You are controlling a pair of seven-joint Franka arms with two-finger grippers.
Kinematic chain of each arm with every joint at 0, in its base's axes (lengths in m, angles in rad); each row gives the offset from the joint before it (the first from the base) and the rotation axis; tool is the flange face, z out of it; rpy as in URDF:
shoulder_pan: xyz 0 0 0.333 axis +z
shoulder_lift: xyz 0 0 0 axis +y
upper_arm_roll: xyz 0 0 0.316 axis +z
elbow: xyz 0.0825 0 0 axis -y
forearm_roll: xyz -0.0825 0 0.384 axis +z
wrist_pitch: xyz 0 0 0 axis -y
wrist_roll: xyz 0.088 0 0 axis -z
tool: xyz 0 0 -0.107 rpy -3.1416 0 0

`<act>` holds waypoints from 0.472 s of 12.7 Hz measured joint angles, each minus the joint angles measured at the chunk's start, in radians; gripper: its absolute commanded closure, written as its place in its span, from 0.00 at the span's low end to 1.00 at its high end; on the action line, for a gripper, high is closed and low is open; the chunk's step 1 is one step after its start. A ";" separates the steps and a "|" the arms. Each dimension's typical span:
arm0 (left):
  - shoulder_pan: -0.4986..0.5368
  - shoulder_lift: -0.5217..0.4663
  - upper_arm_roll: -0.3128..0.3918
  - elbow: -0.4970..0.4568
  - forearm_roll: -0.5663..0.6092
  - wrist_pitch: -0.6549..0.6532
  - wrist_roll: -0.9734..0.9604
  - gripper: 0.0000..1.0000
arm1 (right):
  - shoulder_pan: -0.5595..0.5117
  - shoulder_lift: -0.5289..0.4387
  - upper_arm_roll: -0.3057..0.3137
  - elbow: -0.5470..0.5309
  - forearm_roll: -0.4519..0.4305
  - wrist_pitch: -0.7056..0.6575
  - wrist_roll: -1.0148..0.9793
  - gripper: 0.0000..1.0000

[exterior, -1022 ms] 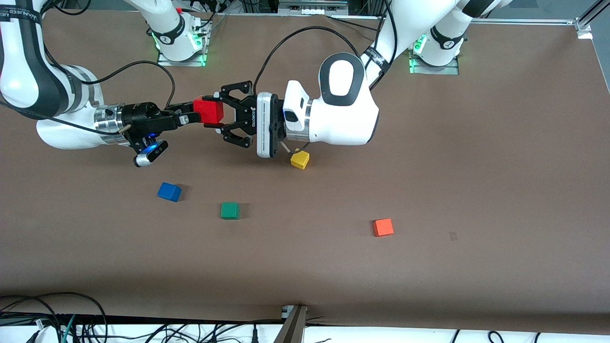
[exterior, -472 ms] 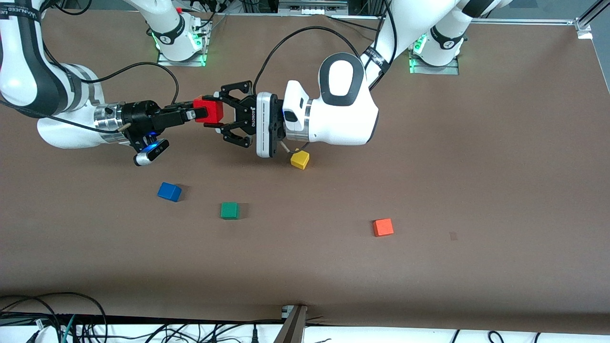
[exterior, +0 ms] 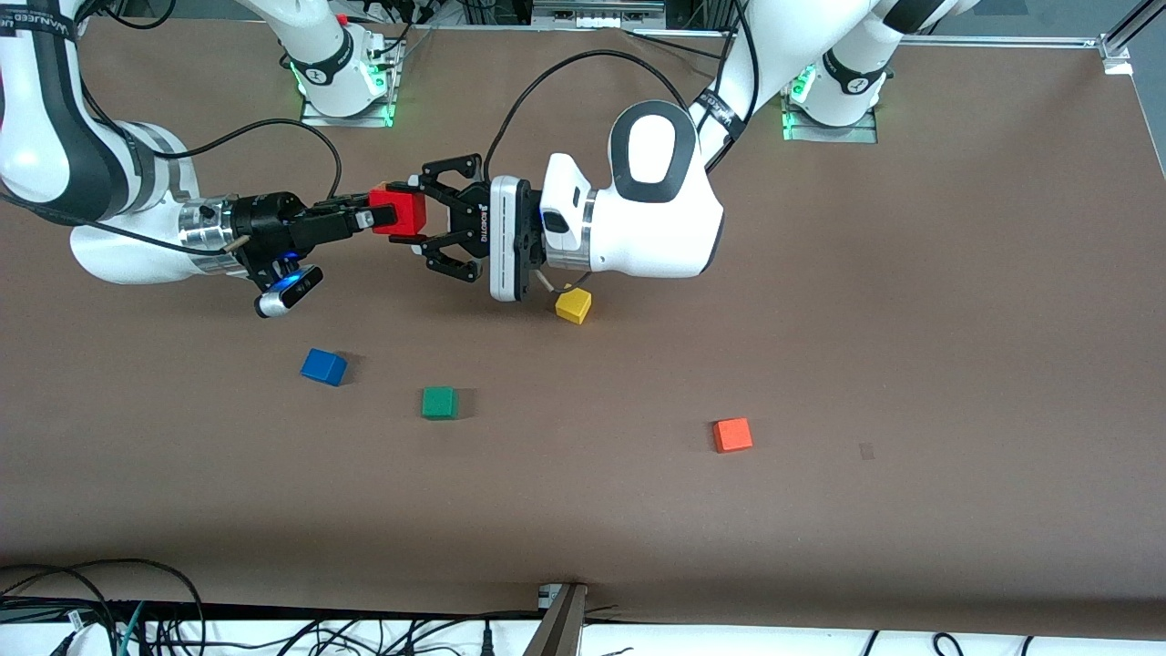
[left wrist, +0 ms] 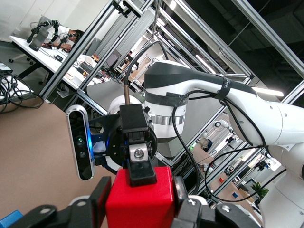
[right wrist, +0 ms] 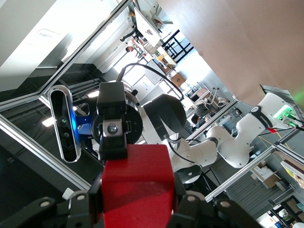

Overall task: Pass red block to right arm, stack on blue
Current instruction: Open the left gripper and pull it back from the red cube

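The small smooth red cube [exterior: 401, 210] is grasped by both the wide black left gripper [exterior: 435, 221] and the slim black right gripper [exterior: 378, 217], above the matte brown worktop [exterior: 820, 364].

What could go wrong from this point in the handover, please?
Both the left gripper and the right gripper are shut on the red block in mid-air. If the left gripper opens while the right gripper's hold near one edge is weak, the block could drop. Pulling away before release could twist it.
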 measured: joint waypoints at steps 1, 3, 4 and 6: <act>0.003 0.000 0.001 0.000 0.000 0.000 -0.013 0.00 | 0.000 0.000 0.000 0.000 0.000 0.000 -0.001 0.85; 0.019 0.000 0.004 0.002 -0.001 0.000 -0.035 0.00 | 0.000 0.000 0.000 0.001 0.000 -0.001 -0.001 0.85; 0.033 0.000 0.007 0.004 -0.001 -0.003 -0.043 0.00 | 0.000 0.000 0.000 0.004 -0.002 -0.001 -0.003 0.85; 0.089 0.000 0.013 0.009 0.000 -0.023 -0.045 0.00 | 0.000 -0.001 -0.001 0.022 -0.024 0.001 -0.004 0.85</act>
